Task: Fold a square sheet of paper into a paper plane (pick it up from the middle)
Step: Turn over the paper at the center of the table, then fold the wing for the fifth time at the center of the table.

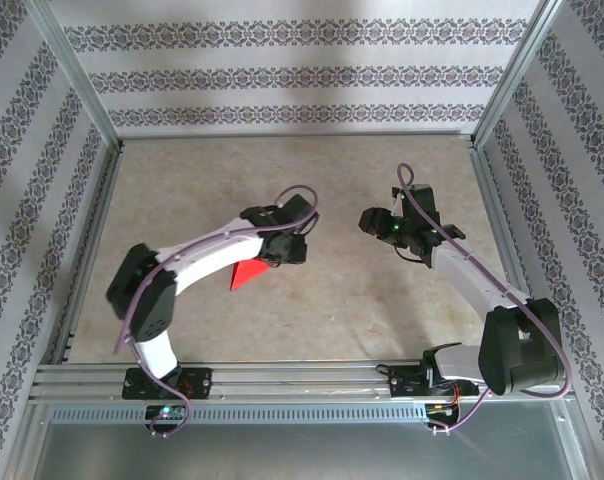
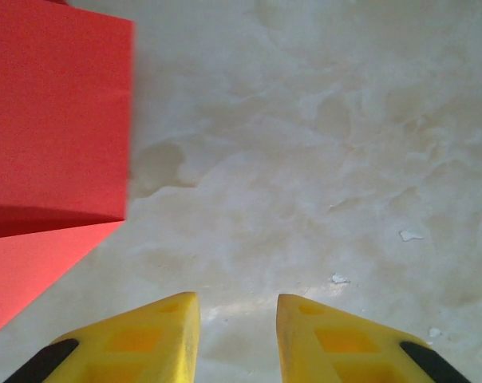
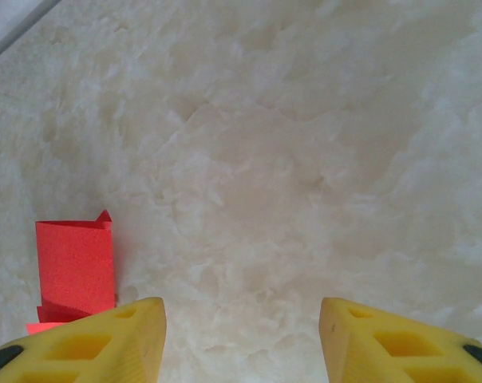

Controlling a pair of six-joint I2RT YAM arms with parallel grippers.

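The square sheet of paper [image 2: 57, 120], already partly folded, lies at ten o'clock from the left gripper [image 2: 237, 300], which is parted and empty. The right gripper [image 3: 241, 306] is also spread and holds nothing (paper at its nine o'clock). Best to pin one layer before pressing the next crease.

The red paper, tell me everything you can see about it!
The red paper is bright, plain and thin, with no marks. It is folded: a top flap seems to lift slightly off a lower layer. From above it shows as a pointed triangle, partly under the left arm. It rests on the pale table. The open left gripper beside it does not touch it.
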